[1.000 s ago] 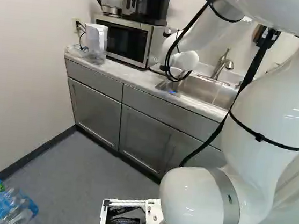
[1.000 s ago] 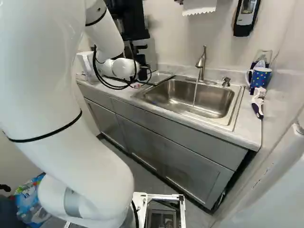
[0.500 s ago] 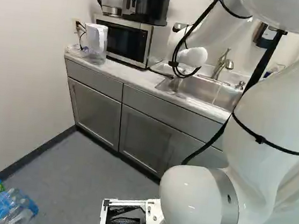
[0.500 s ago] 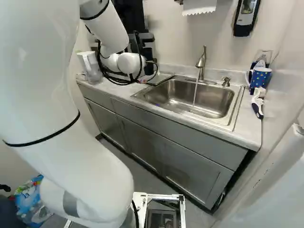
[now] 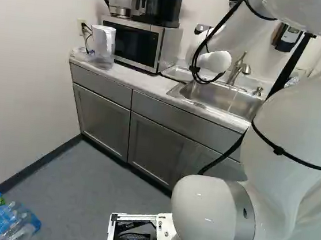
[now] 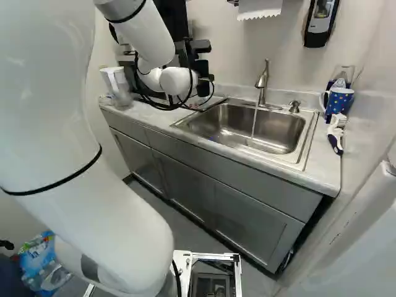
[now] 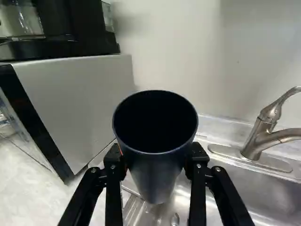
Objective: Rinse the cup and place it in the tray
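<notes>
While thin water (image 6: 254, 120) falls into steel sink (image 6: 284, 137), hand (image 6: 202, 67) grips dark, smooth, tapering cup (image 7: 155, 172) from both sides.

Your worktop is a pale, marbled counter (image 5: 141, 82) over grey cabinets, with a rectangular stainless-steel sink (image 6: 247, 127) set into it. To the left of the sink, you have a shallow metal tray (image 5: 180, 74) just beside it, then a boxy silver-and-black microwave (image 5: 135, 43), and furthest along, a white plastic pitcher (image 5: 103, 39). To the right of the sink, you'll see a blue patterned mug (image 6: 340, 99) and, nearer you, a white-and-dark plastic brush (image 6: 335, 139).
</notes>
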`<state>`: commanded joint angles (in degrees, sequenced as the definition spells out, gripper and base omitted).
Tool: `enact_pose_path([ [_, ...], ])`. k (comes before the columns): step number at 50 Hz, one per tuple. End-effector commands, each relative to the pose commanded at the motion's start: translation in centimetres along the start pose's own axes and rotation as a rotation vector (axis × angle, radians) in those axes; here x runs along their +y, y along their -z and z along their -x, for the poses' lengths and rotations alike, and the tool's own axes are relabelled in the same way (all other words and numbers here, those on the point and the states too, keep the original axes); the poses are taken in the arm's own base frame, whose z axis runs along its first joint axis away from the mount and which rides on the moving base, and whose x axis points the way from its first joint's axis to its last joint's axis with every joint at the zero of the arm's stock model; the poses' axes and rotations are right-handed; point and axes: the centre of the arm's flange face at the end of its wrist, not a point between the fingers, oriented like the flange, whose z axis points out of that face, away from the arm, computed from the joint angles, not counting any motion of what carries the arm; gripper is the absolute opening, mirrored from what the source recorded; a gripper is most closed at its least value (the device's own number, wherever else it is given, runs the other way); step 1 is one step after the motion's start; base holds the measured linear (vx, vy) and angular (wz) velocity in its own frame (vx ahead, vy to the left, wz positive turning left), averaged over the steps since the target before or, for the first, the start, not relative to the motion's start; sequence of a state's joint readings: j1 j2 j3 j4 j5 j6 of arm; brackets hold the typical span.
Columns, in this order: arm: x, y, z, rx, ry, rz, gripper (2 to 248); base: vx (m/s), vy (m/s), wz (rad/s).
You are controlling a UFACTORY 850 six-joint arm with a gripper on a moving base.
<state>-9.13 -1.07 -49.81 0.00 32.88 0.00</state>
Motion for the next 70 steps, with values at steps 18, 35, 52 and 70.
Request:
enact_pose_path([
  [18,2.8,0.5,0.1,-0.001,-0.008,0.054,126,0.000,0.000,0.000],
  [35,5.4,0.6,1.8,-0.080,-0.020,0.104,126,0.000,0.000,0.000],
  [52,8.0,-0.4,4.0,-0.165,-0.035,0.150,126,0.000,0.000,0.000],
  [70,10.8,-1.6,6.5,-0.277,-0.057,0.196,126,0.000,0.000,0.000],
])
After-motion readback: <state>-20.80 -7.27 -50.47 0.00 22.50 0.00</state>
